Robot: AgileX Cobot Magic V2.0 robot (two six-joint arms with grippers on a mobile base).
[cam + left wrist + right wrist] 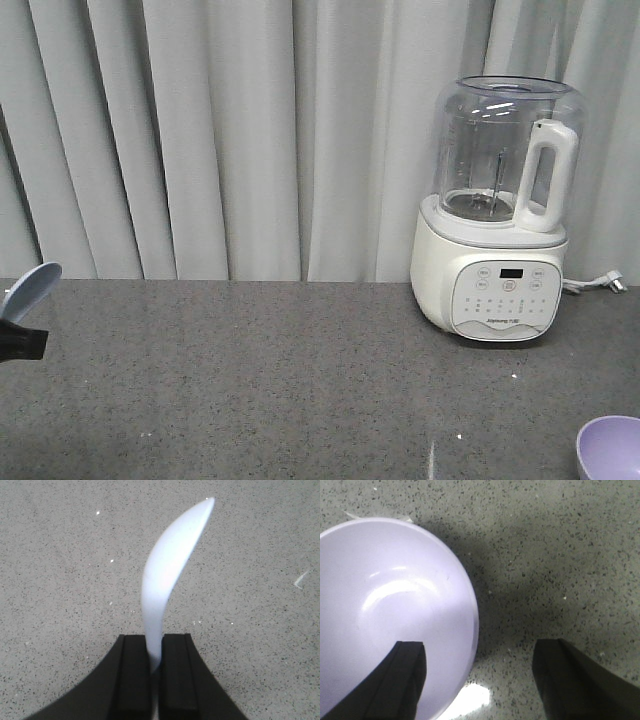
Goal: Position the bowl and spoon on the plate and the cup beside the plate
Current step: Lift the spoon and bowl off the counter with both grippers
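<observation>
left gripper (156,647) jaws pinched tight on pale blue spoon (167,570) handle, scoop held clear | right gripper (479,652) jaws wide apart, empty, straddling lavender bowl (395,605) rim over speckled countertop (560,555)

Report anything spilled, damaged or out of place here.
Nothing stands out. The bowl sits upright and empty, the spoon is clamped in the left gripper, and the blender stands straight. Only a small pale fleck marks the countertop.
</observation>
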